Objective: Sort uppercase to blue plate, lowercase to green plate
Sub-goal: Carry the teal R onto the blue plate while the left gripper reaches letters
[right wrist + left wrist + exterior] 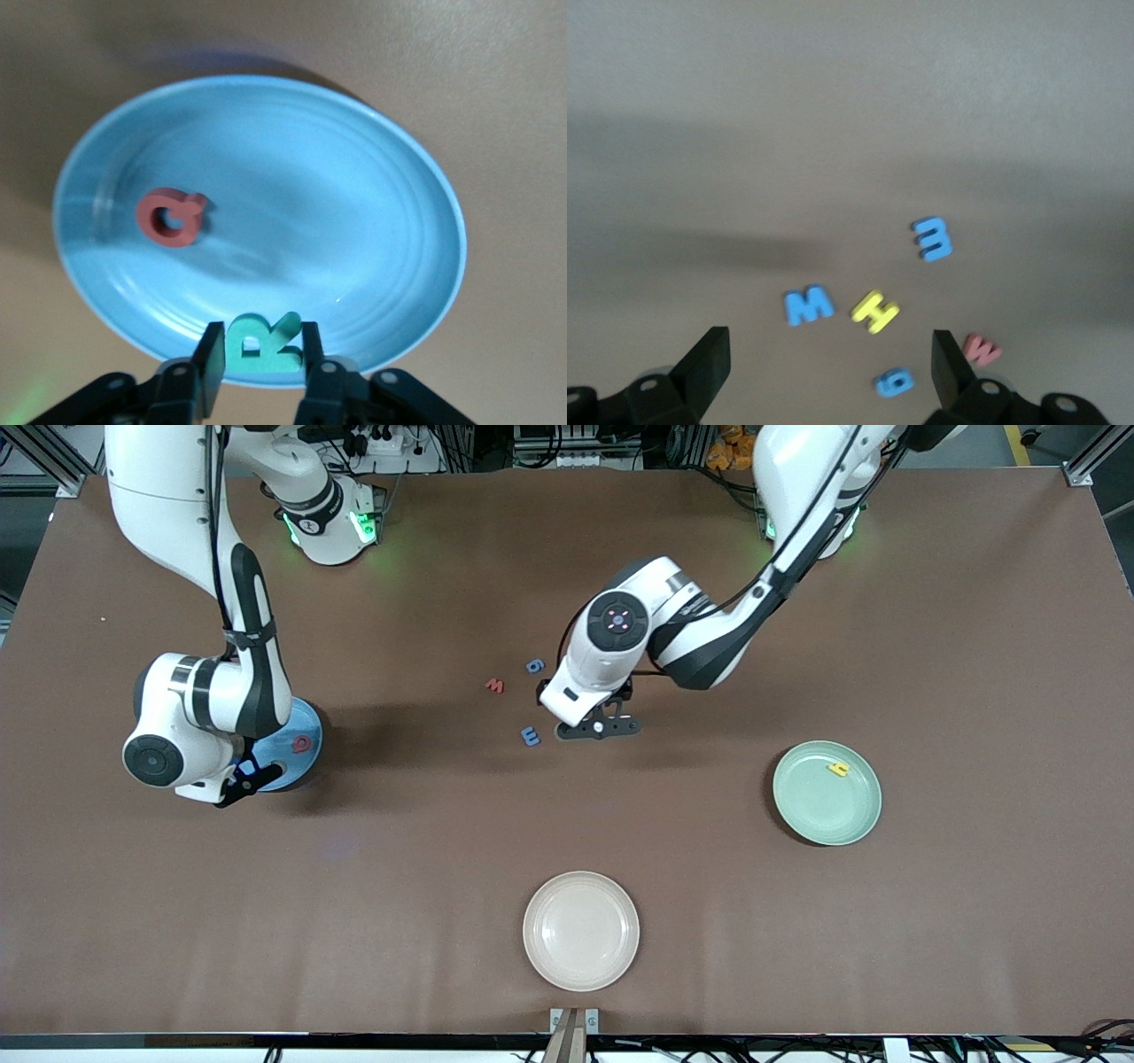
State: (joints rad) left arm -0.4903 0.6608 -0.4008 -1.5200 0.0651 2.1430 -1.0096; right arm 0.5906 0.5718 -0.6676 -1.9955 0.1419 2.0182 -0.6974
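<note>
Three plates are sitting on a brown table (399, 868): blue plate (372, 221), green plate (824, 806), cream plate (580, 930). Over the blue plate, the right gripper (261, 354) is pinching a green R (263, 341); a red Q (171, 217) is lying inside. The left gripper (828, 354) is hanging spread wide over five loose letters: blue W (808, 305), yellow H (875, 311), periwinkle m (932, 238), red w (982, 349), blue g (895, 382). One yellow letter (838, 768) is lying in the green plate.

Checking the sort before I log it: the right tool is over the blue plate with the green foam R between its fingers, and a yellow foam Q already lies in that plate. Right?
Not quite. The foam Q lying in the round sky-blue plate is red, not yellow; the right wrist view shows it. The rest stands: the right tool is over that plate with the teal-green foam R between its fingers.
</note>
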